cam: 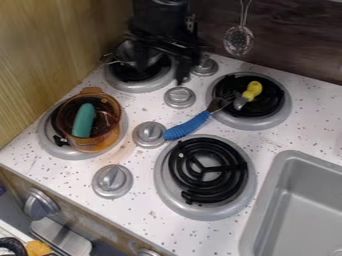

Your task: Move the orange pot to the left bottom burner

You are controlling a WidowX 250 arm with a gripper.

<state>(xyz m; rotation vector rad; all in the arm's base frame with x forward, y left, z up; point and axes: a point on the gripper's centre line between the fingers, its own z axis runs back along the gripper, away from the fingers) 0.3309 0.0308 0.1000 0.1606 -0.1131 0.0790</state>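
The glassy orange pot [100, 144] sits on the front left burner [52, 148], near the left edge of the speckled countertop [143, 212] — one smooth teal piece [83, 120] inside. The black gripper [165, 50] hangs over the back left burner [150, 85]; clenched or released, I cannot tell. Countertop runs between the front right burner [168, 196] and the sink [262, 200] — four burners, four round knobs [112, 181] on top.

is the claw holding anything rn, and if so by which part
Nothing looks held: the claw hangs open by the metal pot at the back left burner.
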